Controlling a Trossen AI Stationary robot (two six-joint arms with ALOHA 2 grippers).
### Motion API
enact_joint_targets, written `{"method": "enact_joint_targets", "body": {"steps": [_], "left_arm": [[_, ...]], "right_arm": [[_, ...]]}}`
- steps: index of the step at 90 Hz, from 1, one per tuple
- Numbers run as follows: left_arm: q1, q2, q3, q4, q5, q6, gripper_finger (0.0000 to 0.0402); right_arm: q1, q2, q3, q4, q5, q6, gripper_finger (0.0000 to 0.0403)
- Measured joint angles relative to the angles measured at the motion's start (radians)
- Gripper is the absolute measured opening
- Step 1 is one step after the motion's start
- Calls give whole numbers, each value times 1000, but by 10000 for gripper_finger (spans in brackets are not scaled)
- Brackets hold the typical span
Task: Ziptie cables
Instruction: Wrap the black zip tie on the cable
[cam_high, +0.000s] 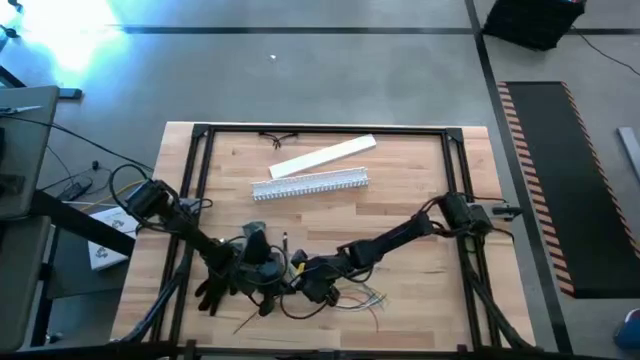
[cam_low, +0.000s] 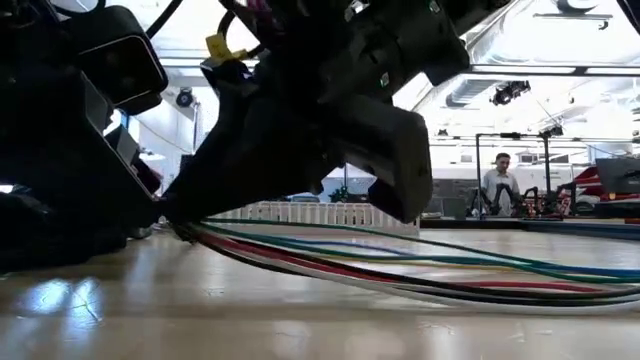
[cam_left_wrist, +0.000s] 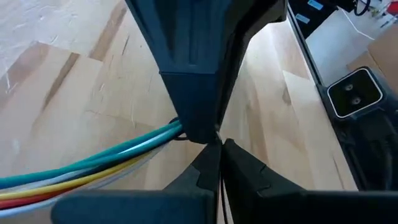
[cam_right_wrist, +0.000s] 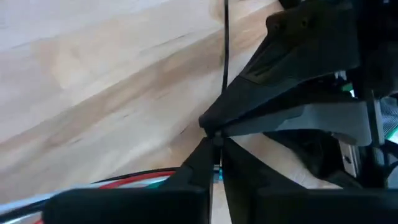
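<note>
The cables (cam_low: 420, 270) seemingly vanish behind the left pincer (cam_low: 175, 215).

You have cables (cam_left_wrist: 93, 167) in teal, white, yellow and red. Your table (cam_high: 400, 200) is pale wood grain, the slotted channel (cam_high: 310, 185) white
</note>
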Motion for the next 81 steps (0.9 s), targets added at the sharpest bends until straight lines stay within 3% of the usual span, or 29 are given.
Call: {"method": "enact_joint_targets", "body": {"steps": [20, 34, 63, 72, 81], "left_arm": [[-55, 0, 1, -119, -19, -86, 0], [-66, 0, 1, -115, -24, -102, 0], [-67, 0, 1, -105, -16, -105, 0], [-67, 0, 1, -101, -16, -105, 0], [-67, 0, 1, -100, -15, -107, 0]], "right_arm": [[10, 0, 0, -69, 55, 50, 1], [9, 0, 0, -64, 74, 68, 5], [14, -6, 0, -28, 33, 50, 105], [14, 5, 0, -1, 14, 42, 111], [13, 23, 0, 19, -9, 31, 92]]}}
